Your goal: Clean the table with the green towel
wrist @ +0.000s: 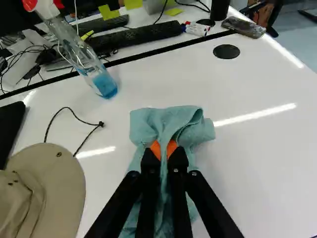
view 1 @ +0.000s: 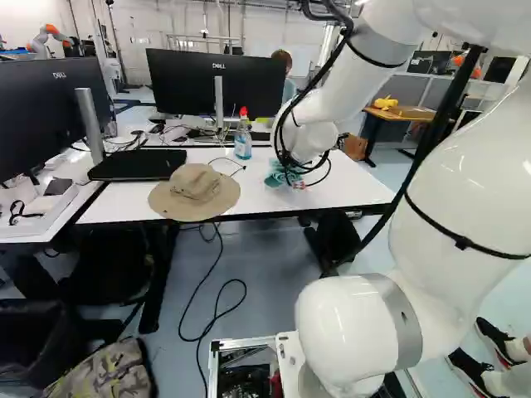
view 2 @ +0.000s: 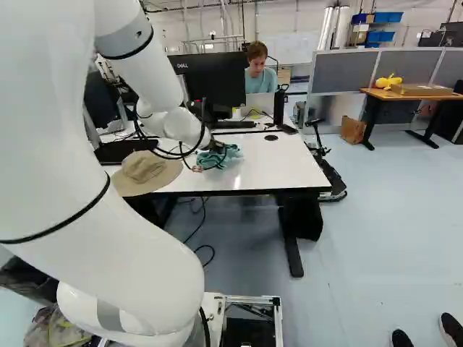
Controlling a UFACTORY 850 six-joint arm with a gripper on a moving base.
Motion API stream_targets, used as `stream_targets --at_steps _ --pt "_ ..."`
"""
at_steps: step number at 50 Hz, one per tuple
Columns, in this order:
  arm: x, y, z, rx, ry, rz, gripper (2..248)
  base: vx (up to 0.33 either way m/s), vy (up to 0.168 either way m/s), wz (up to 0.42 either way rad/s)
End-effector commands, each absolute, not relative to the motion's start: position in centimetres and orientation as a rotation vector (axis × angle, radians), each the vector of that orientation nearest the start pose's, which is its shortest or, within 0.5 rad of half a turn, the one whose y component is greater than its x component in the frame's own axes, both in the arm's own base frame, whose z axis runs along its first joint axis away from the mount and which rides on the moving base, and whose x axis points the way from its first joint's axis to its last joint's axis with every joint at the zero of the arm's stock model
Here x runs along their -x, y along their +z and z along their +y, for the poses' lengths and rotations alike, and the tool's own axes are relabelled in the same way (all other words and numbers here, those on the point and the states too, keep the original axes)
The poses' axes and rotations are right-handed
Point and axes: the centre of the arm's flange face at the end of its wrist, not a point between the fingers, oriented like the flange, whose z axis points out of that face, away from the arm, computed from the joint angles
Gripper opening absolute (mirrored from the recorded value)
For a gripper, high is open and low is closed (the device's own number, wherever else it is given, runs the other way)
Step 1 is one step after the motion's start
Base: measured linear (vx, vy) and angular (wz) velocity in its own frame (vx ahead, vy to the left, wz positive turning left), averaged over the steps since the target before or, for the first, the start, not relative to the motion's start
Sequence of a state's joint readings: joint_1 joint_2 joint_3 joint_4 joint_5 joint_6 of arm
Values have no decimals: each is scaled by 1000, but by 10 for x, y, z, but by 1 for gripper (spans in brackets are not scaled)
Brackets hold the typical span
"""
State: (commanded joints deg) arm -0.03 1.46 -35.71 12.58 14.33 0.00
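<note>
Arm and pincer over a white, dark-edged table [wrist: 257, 148]. The black two-fingered pincer [view 2: 215, 146] is closed on a green, soft cloth towel [wrist: 143, 121], whose folds are pinched between the orange pads [wrist: 155, 148]. The towel lies bunched at the tabletop: one part spreads just ahead of the fingertips, the remainder runs back beneath the fingers and shows on both sides of them.

To the left of the pincer, apart from it, lies a tan, wide-brimmed fabric hat [wrist: 59, 183]; a thin black cord [wrist: 101, 124] extends from beside its brim into the space between hat and towel. Farther left, past the hat, is a flat black rectangular panel [view 1: 137, 164]. Ahead of the pincer and to its left, a clear plastic bottle with blue liquid and a red top [wrist: 104, 82] stands upright near the table's far edge. Ahead and to the right, a round black disc [wrist: 226, 51] is set in the tabletop; beyond it, at the far edge, lies a dark, glossy, flat slab [wrist: 243, 27]. A white marker with a red cap [wrist: 196, 29] lies ahead of the pincer, past that edge.
</note>
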Motion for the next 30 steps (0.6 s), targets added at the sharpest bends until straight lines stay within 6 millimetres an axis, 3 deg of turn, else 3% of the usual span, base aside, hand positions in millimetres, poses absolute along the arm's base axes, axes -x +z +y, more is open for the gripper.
stream_targets --at_steps 30 --pt "-492 456 -31 2770 -1376 408 33 0 0 0"
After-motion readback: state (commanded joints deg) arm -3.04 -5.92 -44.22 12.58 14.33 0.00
